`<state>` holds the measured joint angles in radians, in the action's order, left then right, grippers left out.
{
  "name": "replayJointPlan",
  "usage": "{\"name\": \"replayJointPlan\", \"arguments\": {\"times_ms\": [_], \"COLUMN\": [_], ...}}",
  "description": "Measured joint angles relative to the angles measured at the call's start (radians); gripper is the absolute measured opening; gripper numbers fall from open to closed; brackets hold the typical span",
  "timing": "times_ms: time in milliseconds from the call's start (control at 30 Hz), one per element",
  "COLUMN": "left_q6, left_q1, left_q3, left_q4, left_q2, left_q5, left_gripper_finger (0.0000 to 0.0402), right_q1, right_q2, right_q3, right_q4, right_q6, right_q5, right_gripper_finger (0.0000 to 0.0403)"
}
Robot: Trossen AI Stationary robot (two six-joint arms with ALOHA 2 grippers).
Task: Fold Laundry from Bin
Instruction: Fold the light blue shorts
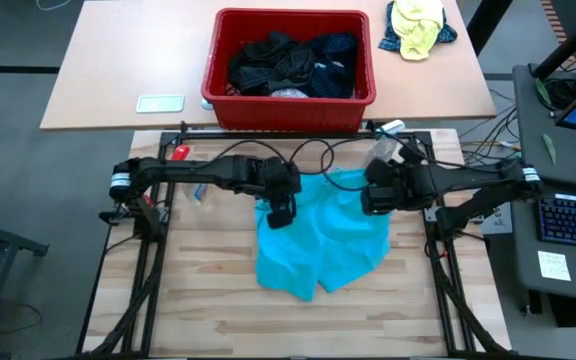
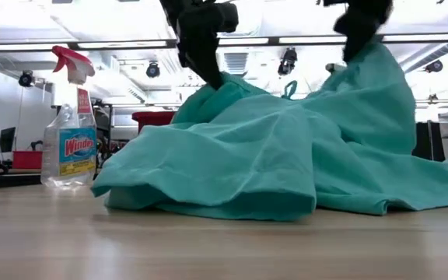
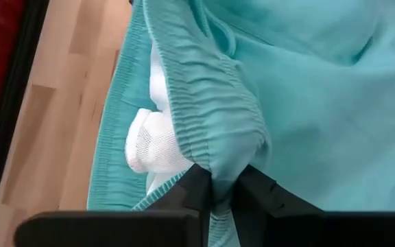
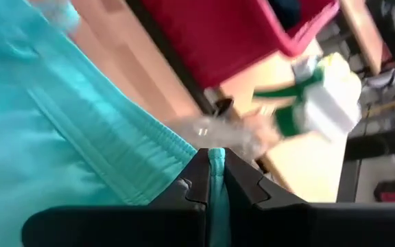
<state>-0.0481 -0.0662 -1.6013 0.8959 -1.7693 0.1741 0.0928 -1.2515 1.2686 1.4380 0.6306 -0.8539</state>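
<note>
Left wrist view: your left gripper (image 3: 223, 184) pinches the turquoise shorts' (image 3: 300, 82) waistband, perhaps loosening.
Right gripper (image 4: 216, 171) clenches the waistband too; it sags between both jaws.

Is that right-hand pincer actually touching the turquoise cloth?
Touching. The right wrist view shows the right pincer shut on the turquoise garment's edge, cloth pinched between its fingers.
</note>
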Motion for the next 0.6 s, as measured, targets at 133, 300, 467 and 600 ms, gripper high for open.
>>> {"name": "replayJointPlan", "arguments": {"times_ms": [133,300,467,600], "left_q6": [0.013,0.013,0.009,-0.005], "left_q1": [-0.002,-0.018,-0.032,-0.034], "left_q3": [0.005,0.006,0.006,0.013], "left_q4": [0.014,0.012,0.051,0.092], "left_q2": [0.013,0.016,0.026,0.043], "left_q5": [0.000,0.000,0.001,0.001], "left_gripper_finger": [0.0049,0.0097,0.0162,0.0205], "right_q1": [0.001,0.000,0.000,0.000], "right_q2": [0.051,0.090,0.105,0.105], "right_q3": [-0.101,-0.201,-0.269,-0.300], "right_q4": [-0.014,-0.104,-0.201,-0.225], "right_q6": [0.059,0.080,0.066,0.068], "right_q5": [-0.002,-0.002,0.000,0.006], "right_gripper_finger": [0.0013,0.0013,0.0013,0.0013]}}
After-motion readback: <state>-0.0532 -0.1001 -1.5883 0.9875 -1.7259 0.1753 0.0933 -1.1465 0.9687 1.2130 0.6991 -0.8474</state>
